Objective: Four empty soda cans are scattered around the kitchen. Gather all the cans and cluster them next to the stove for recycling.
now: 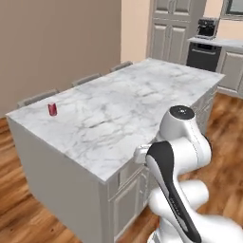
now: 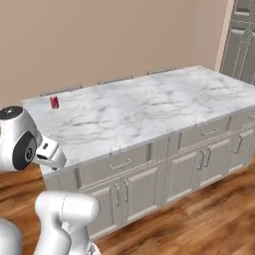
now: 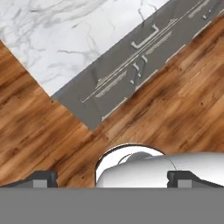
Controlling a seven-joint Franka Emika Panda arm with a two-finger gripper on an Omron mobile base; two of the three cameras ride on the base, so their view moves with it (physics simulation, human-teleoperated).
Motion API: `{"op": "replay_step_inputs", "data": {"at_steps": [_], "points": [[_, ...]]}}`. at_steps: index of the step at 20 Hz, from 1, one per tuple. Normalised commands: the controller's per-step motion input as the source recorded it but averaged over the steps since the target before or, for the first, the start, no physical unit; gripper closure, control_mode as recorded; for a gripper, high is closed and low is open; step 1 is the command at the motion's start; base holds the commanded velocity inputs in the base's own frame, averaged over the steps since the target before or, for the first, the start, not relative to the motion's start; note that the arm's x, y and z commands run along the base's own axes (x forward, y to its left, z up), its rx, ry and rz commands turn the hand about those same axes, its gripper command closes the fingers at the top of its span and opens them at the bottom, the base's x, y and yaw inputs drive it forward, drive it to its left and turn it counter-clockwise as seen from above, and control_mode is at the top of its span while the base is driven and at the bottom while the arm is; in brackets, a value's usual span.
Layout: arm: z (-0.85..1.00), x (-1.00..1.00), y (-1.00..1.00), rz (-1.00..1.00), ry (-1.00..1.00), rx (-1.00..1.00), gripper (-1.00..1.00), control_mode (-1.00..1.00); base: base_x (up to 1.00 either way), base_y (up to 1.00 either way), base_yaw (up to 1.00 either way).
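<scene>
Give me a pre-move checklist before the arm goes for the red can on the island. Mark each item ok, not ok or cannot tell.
1. Target located: ok. The red can stands upright near the far corner of the marble island.
2. Gripper free: ok. Its jaws stand wide with nothing between them.
3. Gripper aimed at the can: not ok. It looks down at the wooden floor and the island's cabinet front.
4. Path over the countertop: ok. No other object stands between the arm's side and the can.
5. Can within reach from here: cannot tell. It sits at the island's far edge, by the chairs.
6. Stove located: cannot tell.
</scene>
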Motion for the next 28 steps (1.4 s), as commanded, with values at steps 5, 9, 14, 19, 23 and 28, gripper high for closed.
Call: {"op": "replay_step_inputs", "data": {"at_steps": [5,9,14,19,23,28], "points": [[0.0,0.0,0.0,0.0,0.0,0.0,-1.0,1.0,-0.01,0.41,-0.81],[0.0,0.0,0.0,0.0,0.0,0.0,-1.0,1.0,0.05,0.53,-0.83],[0.0,0.0,0.0,0.0,0.0,0.0,-1.0,1.0,-0.46,1.0,-0.18],[0.0,0.0,0.0,0.0,0.0,0.0,-1.0,1.0,-0.88,1.0,-0.01],[0.0,0.0,0.0,0.0,0.0,0.0,-1.0,1.0,0.2,1.0,-0.15],[0.0,0.0,0.0,0.0,0.0,0.0,-1.0,1.0,0.51,1.0,-0.18]]}}
